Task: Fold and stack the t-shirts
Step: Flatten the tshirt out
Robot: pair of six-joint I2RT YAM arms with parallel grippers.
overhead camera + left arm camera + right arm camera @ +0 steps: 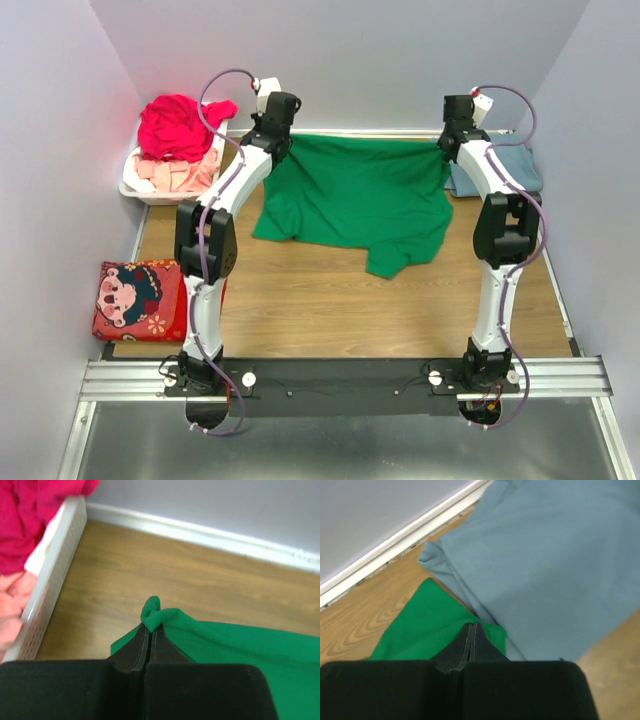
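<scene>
bright green cotton t-shirt (pixel 350 200) was held up over the back of the wooden table (pixel 330 320). left gripper (pixel 150 626) was clamped on one bunched far corner and right gripper (pixel 471 626) on the other, just beside the dusty blue-grey t-shirt (pixel 555 555). magenta-red t-shirt (pixel 175 125) lay heaped in the white plastic basket (pixel 140 192).

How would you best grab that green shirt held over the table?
By the two far corners of the green t-shirt, one gripper each, reaching over from the near side. Its far edge runs straight between those corners, so pinching both ends should keep the cloth spread. The left gripper and right gripper are pinched shut there.
</scene>
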